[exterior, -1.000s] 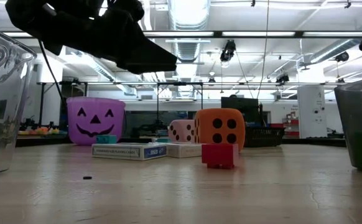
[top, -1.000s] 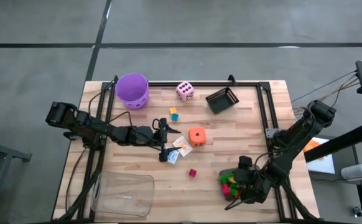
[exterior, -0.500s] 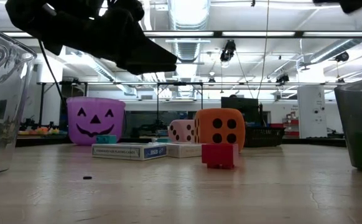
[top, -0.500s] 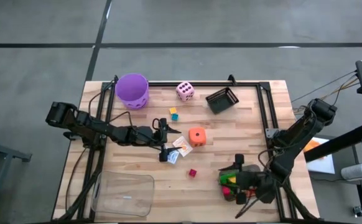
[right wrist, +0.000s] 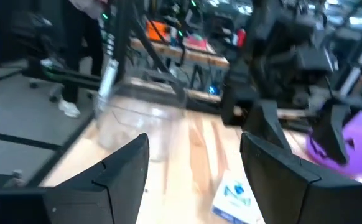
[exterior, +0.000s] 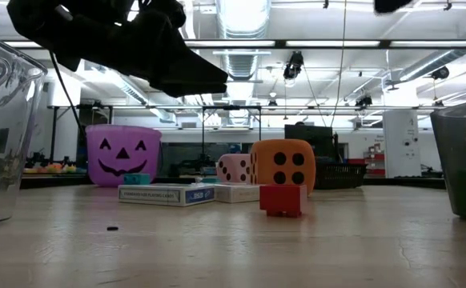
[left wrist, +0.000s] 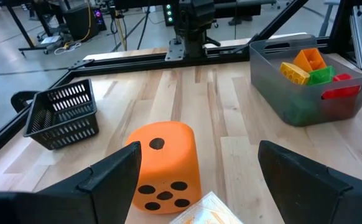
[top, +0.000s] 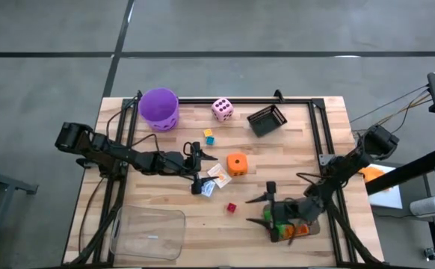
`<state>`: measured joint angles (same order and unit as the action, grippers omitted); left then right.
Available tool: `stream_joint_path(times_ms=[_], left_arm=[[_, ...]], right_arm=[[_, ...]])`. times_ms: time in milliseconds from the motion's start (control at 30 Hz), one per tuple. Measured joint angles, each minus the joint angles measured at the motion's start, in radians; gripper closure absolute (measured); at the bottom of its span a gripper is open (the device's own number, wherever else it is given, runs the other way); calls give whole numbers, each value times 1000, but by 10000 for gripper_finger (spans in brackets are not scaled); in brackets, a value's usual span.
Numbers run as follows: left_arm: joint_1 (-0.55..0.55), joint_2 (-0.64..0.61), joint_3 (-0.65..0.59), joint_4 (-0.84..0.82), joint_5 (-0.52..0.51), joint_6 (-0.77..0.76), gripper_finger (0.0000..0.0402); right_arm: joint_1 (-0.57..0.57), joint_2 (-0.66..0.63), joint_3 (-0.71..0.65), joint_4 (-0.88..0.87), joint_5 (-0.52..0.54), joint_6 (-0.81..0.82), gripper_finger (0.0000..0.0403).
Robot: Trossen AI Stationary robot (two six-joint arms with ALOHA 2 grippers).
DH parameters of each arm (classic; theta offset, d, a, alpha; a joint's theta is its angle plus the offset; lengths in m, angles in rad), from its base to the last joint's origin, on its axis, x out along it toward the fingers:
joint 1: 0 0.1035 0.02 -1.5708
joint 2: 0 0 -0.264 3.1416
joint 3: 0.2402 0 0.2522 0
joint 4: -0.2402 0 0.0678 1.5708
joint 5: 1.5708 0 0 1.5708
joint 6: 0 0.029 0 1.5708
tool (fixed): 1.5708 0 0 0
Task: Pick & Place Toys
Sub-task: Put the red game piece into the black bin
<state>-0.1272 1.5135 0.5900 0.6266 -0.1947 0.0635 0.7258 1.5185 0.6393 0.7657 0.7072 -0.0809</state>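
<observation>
Small red brick (top: 232,208) on the wooden desk (top: 292,146): hard, light, a bit slippery, best pinched on flat sides. Orange dotted dice (top: 237,164) looks soft, squashy. Flat card packs (top: 213,179) beside left hand (top: 202,167), wide open, empty. Right hand (top: 261,205) open, empty, near grey tray (top: 291,227).

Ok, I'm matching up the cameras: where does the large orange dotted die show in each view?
High view: orange dotted die at table centre.
Low view: mid-picture, behind the small red brick.
Left wrist view: low centre, between the left gripper's open fingers.
Right wrist view: not in it.
Shared landmark: black wire basket.
</observation>
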Motion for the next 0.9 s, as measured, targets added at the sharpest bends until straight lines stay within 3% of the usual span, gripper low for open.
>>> stream_joint_path(times_ms=[100,333,600,900], left_arm=[[0,0,0,0,0,-1,78],[3,0,0,-3,0,-2,78],[5,-34,-1,-103,-74,13,78],[4,-221,-46,-178,-87,15,78]], right_arm=[[-44,12,18,-96,-51,88,153],[-154,39,167,-527,-234,337,153],[-219,174,356,-836,-298,402,153],[-266,359,547,-1051,-396,419,153]])
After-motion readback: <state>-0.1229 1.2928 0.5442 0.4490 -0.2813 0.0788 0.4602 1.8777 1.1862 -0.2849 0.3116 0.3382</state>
